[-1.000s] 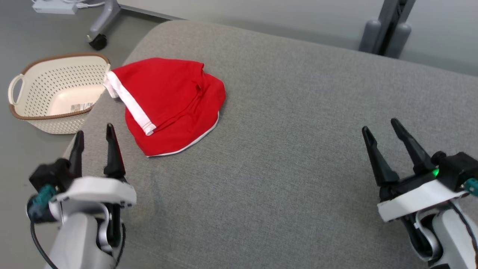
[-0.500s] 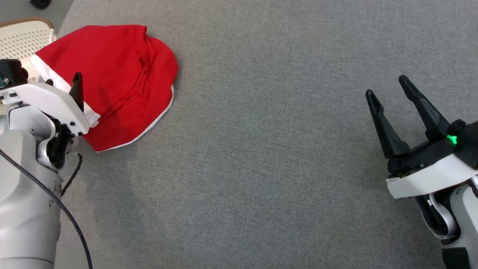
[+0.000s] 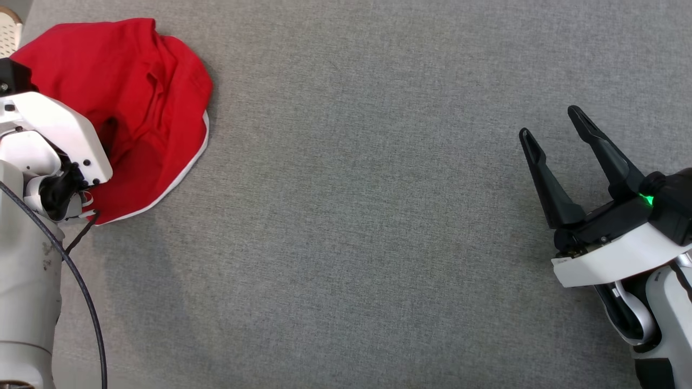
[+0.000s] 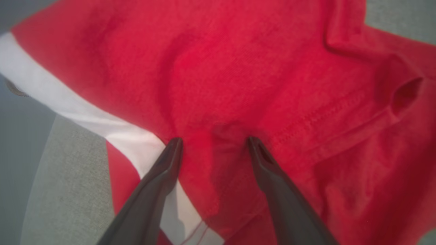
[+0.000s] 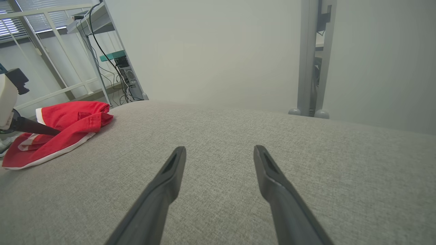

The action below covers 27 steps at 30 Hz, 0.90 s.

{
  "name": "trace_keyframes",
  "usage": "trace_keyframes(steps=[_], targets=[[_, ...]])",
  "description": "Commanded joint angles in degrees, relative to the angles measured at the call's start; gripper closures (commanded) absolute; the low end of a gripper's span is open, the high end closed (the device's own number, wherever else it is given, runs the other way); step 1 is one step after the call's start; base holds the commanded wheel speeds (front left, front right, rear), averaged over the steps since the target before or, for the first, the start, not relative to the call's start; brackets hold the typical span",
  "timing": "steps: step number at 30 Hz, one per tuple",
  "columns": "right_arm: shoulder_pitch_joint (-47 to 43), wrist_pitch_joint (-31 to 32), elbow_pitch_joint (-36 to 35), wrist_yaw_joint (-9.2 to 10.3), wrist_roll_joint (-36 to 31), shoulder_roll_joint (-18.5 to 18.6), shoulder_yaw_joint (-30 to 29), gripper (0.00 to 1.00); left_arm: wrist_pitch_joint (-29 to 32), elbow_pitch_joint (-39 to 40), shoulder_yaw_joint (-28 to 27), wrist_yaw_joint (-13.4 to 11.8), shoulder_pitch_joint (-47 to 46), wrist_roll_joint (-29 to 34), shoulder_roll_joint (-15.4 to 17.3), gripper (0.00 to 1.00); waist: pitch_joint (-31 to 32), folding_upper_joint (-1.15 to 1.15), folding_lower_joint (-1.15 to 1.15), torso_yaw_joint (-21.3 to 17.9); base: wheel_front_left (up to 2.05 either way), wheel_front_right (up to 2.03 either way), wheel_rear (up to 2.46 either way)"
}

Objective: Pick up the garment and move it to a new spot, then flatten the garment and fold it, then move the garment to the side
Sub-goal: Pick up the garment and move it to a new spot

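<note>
A grey fabric-covered counter (image 3: 351, 216) spans the head view, with a corner of a cream perforated basket (image 3: 7, 38) past its upper-left edge. In the right wrist view a pale wall (image 5: 211, 51) rises behind it, a grey post (image 5: 311, 58) on two rounded feet stands at the right, and a white rack (image 5: 89, 19) with hanging cables (image 5: 117, 86) at the left.
</note>
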<state>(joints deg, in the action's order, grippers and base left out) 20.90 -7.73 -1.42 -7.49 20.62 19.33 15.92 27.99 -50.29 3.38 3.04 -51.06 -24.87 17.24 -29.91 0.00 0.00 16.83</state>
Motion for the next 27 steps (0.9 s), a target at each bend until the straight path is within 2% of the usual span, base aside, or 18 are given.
trace_keyframes(steps=[1,7,8,10,11,18,22,26,27], targets=[[0.95,0.12,-0.38,-0.02,-0.13,-0.02,0.05,0.0,0.8,-0.74,0.05,-0.15,-1.35,-0.24,0.38,0.0,-0.41,0.0,0.0,-0.36,0.0,0.0,0.0],[0.97,-0.51,0.16,-0.02,0.08,-0.24,0.02,0.0,4.32,-3.39,0.48,-0.85,-2.49,-0.64,0.87,0.0,-1.09,0.0,0.0,-0.93,0.0,0.0,0.0],[0.99,-0.53,0.23,-0.02,0.09,-0.24,-0.01,0.0,5.11,-3.87,0.67,-0.79,-2.59,-0.73,0.86,0.03,-1.19,0.0,0.0,-0.97,0.0,0.0,0.0],[0.97,-0.7,0.36,-0.02,0.09,-0.23,-0.06,0.0,5.75,-4.3,0.73,-1.04,-2.88,-0.93,0.87,0.71,-1.27,0.0,0.0,-0.98,0.0,0.0,0.0],[0.98,-0.72,0.47,-0.02,0.06,-0.19,-0.05,0.0,5.67,-4.35,0.6,-1.09,-2.99,-1.17,0.83,1.0,-1.26,0.0,0.0,-0.99,0.0,0.0,0.0],[1.48,-1.08,1.38,-0.02,0.19,-0.55,-0.2,0.0,2.2,-3.48,0.6,-1.07,-3.27,-1.28,0.77,1.0,0.06,0.0,0.0,-0.91,0.0,0.0,0.0],[1.53,-1.83,2.3,-0.02,0.56,-1.1,-0.4,0.0,-4.34,-1.35,-0.06,-0.82,-2.95,-1.42,0.53,1.0,1.95,0.0,0.0,-1.06,0.0,0.0,0.0],[1.11,-2.98,3.86,-0.02,1.0,-1.89,-0.6,0.0,-15.24,1.61,-2.15,-2.17,-2.83,-1.94,-0.04,1.0,4.79,0.0,0.0,-1.56,0.0,0.0,0.0],[1.11,-2.98,3.86,-0.02,1.0,-1.89,-0.6,0.0,-15.24,1.61,-2.15,-2.17,-2.83,-1.94,-0.04,1.0,4.79,0.0,0.0,-1.56,0.0,0.0,0.0]])
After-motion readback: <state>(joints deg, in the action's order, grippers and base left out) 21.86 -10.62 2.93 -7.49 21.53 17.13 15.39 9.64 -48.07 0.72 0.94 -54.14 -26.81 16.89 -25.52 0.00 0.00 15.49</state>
